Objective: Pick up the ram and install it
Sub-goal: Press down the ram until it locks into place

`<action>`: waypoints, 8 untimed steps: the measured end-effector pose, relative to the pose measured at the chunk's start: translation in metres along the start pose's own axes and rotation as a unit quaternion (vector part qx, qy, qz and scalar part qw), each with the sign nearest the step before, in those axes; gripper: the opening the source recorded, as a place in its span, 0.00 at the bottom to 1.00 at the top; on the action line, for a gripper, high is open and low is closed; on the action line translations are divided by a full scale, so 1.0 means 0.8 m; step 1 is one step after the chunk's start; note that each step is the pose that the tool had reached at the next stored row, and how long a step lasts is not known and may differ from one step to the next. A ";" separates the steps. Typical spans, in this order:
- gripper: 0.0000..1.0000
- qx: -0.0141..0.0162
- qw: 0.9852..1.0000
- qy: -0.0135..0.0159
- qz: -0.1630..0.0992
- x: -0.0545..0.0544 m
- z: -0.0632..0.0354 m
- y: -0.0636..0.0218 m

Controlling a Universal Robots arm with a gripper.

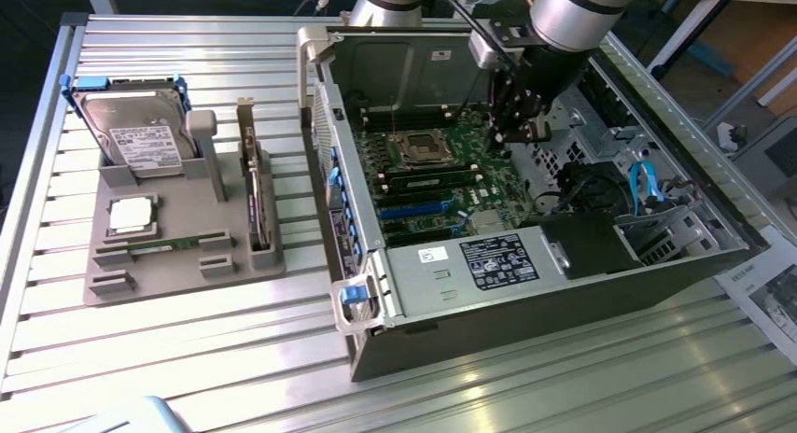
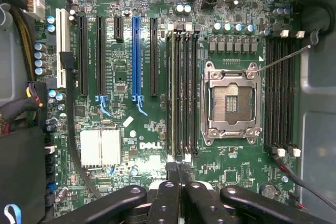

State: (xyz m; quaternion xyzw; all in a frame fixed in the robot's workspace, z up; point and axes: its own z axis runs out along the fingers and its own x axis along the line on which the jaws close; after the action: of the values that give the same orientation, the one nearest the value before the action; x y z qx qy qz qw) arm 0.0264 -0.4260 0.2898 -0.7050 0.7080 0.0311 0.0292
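Note:
A long, thin green ram stick (image 2: 172, 93) stands edge-on in the memory slot beside the open CPU socket (image 2: 230, 100) on the motherboard. In the exterior view it is a green strip (image 1: 430, 180) in front of the socket (image 1: 415, 146). My gripper (image 2: 178, 170) is inside the computer case, low over the board. Its black fingertips (image 2: 171, 174) are pressed together at one end of the stick, with nothing seen between them. From outside, the gripper (image 1: 521, 134) hangs over the board's far side. A second thin green stick (image 1: 168, 244) lies in a groove of the grey tray (image 1: 237, 265).
The tray on the exterior view's left also holds a hard drive (image 1: 137, 134), a square silver CPU chip (image 1: 131, 216) and an upright dark expansion card (image 1: 256, 195). Case walls (image 1: 330, 162), a silver-grey power supply (image 1: 498, 260), blue cables (image 1: 641, 186) and a thin black wire (image 2: 286, 56) crowd the board.

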 end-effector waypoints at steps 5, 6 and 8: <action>0.10 0.003 1.000 0.000 0.000 0.001 0.014 0.000; 0.10 0.004 1.000 0.000 0.000 0.001 0.017 0.000; 0.10 0.005 1.000 0.000 0.000 0.002 0.022 0.000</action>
State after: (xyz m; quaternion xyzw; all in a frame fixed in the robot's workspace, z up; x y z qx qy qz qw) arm 0.0264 -0.4259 0.2722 -0.7051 0.7078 0.0277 0.0327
